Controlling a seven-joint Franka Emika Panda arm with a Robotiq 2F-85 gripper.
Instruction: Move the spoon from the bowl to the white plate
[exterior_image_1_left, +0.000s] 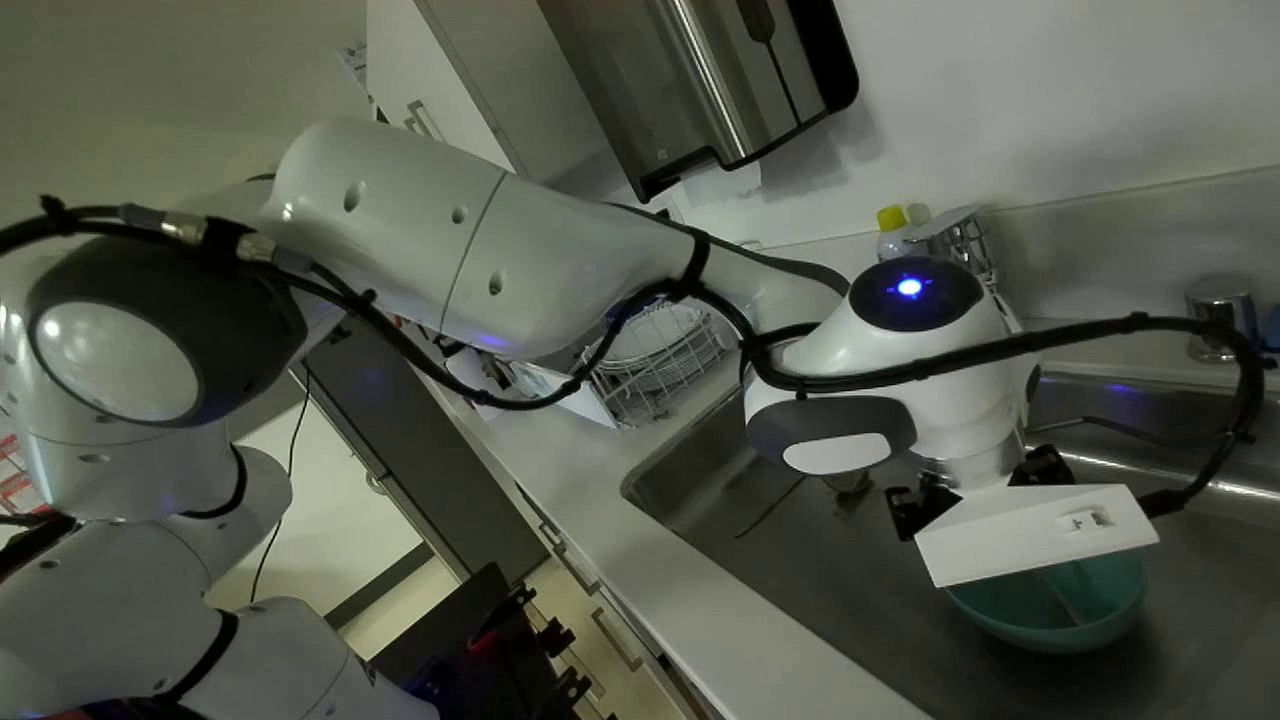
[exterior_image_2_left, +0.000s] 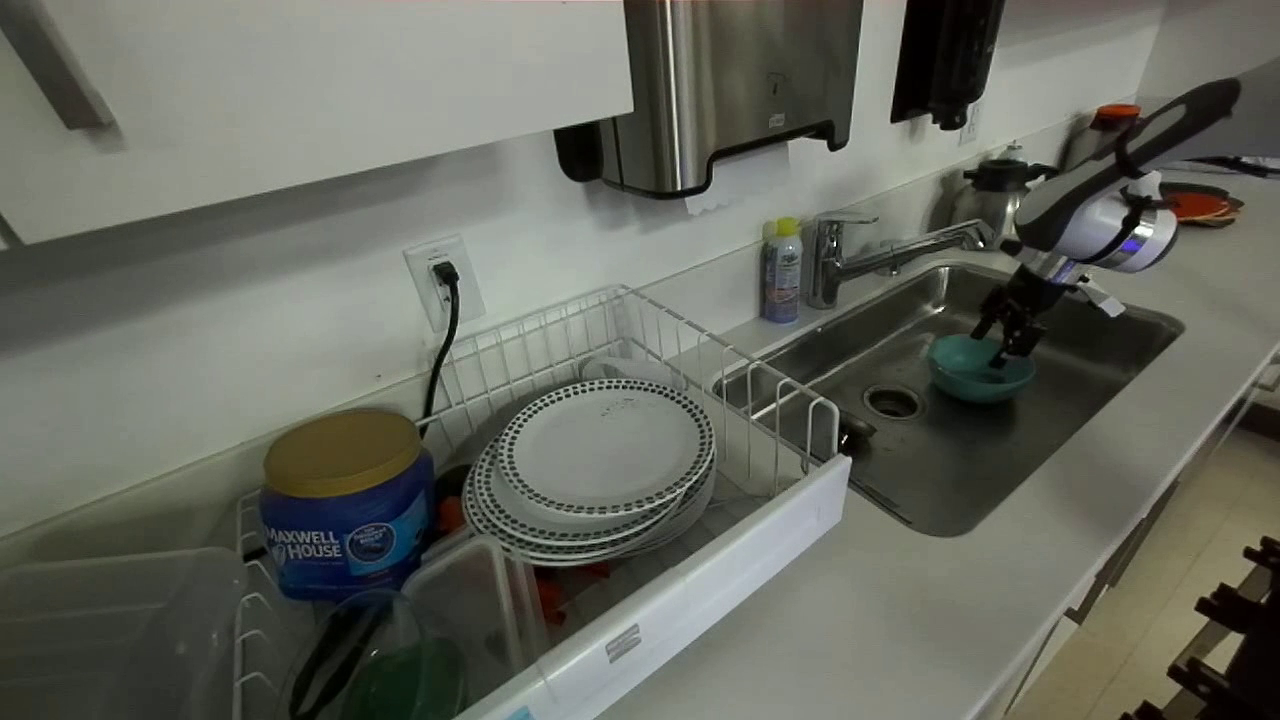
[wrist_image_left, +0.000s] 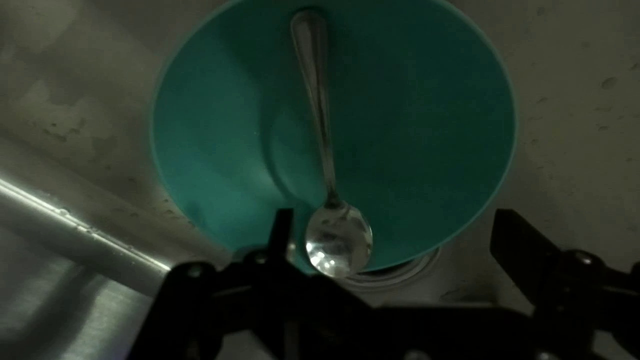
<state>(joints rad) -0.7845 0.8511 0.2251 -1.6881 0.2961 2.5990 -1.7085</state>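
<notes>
The spoon (wrist_image_left: 340, 240) is silvery and lies in the teal bowl (wrist_image_left: 425, 125). In the wrist view its handle points to the top, and its round end overlaps the rim nearest my gripper. My gripper (wrist_image_left: 395, 217) is open and empty. The spoon's round end appears between the fingers, close to the left one. In an exterior view the gripper (exterior_image_2_left: 992, 342) points down over the bowl (exterior_image_2_left: 965, 385), which stands in the sink. In an exterior view the spoon (exterior_image_1_left: 1066, 598) is a faint streak in the bowl (exterior_image_1_left: 1060, 635); a white panel hides the fingers. White plates (exterior_image_2_left: 605, 445) are stacked in the rack.
The steel sink (exterior_image_2_left: 960, 490) surrounds the bowl; its drain (exterior_image_2_left: 893, 402) is beside it. A faucet (exterior_image_2_left: 900, 255) reaches over the sink. A wire rack (exterior_image_2_left: 790, 420) with a white front edge, a coffee tub (exterior_image_2_left: 345, 520) and clear containers stand on the counter. A spray can (exterior_image_2_left: 782, 272) stands by the faucet.
</notes>
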